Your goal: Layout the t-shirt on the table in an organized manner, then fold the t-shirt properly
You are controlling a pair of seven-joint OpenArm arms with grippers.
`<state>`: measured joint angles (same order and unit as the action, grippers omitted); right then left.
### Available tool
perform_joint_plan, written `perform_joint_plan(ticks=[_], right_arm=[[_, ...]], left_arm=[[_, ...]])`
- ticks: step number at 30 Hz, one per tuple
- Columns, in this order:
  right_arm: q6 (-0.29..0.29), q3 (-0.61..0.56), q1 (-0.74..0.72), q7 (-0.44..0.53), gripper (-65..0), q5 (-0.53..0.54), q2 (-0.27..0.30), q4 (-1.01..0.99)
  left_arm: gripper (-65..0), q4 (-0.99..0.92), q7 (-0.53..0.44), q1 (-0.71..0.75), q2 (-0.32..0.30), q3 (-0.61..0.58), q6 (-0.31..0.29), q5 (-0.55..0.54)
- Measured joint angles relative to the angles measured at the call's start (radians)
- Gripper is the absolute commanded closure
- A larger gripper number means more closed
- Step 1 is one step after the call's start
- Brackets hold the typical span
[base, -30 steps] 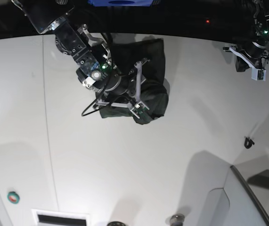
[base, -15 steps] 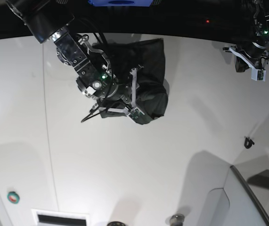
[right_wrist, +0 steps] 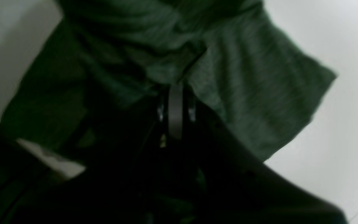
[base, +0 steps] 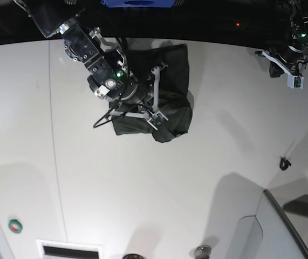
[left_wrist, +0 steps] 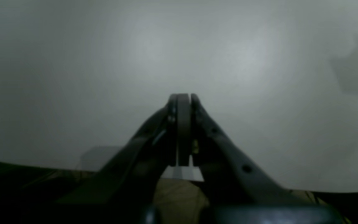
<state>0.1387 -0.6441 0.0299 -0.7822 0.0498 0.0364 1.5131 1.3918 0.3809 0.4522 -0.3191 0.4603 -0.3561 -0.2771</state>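
The dark green t-shirt (base: 176, 63) lies crumpled in a heap on the white table (base: 170, 178) near its far curved edge. My right gripper (base: 155, 96) is down on the middle of the heap. In the right wrist view its fingers (right_wrist: 176, 112) are pressed together, with a fold of the t-shirt (right_wrist: 253, 93) bunched at their tips. My left gripper (base: 289, 69) hangs at the far right by the table's edge, well away from the cloth. In the left wrist view the left gripper (left_wrist: 182, 99) is shut, holds nothing, and only bare table (left_wrist: 73, 62) lies beyond.
A thin seam line (base: 54, 140) runs down the table's left side. A small green and red round object (base: 15, 226) sits at the front left beside a white slotted panel (base: 70, 250). A small black piece (base: 285, 162) and a grey bin (base: 288, 226) are at the front right.
My right gripper's fingers have come together on the cloth, and its arm has shifted slightly over the heap. The left arm has barely moved.
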Motion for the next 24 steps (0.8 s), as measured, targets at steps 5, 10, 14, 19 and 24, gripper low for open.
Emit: perform_joint_plan(ticks=[5, 10, 14, 19, 24], right_arm=[[0.000, -0.064, 0.051, 0.001, -0.2, 0.011, 0.020, 0.108], [0.000, -0.147, 0.087, 0.001, -0.2, 0.002, 0.044, 0.155], [0.000, -0.201, 0.084, 0.000, -0.2, 0.004, 0.044, 0.155], [0.000, -0.298, 0.076, 0.004, -0.2, 0.005, 0.046, 0.119], [0.000, -0.345, 0.071, 0.005, -0.2, 0.008, 0.046, 0.090]], left_arm=[[0.0, 0.000, -0.001, 0.000, -0.012, 0.000, 0.000, 0.000], [0.0, 0.000, 0.000, 0.000, -0.012, 0.001, -0.001, 0.000], [0.0, 0.000, 0.000, 0.000, -0.011, 0.001, 0.000, 0.000], [0.0, 0.000, 0.000, 0.000, -0.011, 0.001, 0.000, 0.000], [0.0, 0.000, 0.000, 0.000, -0.011, 0.001, 0.000, 0.000]])
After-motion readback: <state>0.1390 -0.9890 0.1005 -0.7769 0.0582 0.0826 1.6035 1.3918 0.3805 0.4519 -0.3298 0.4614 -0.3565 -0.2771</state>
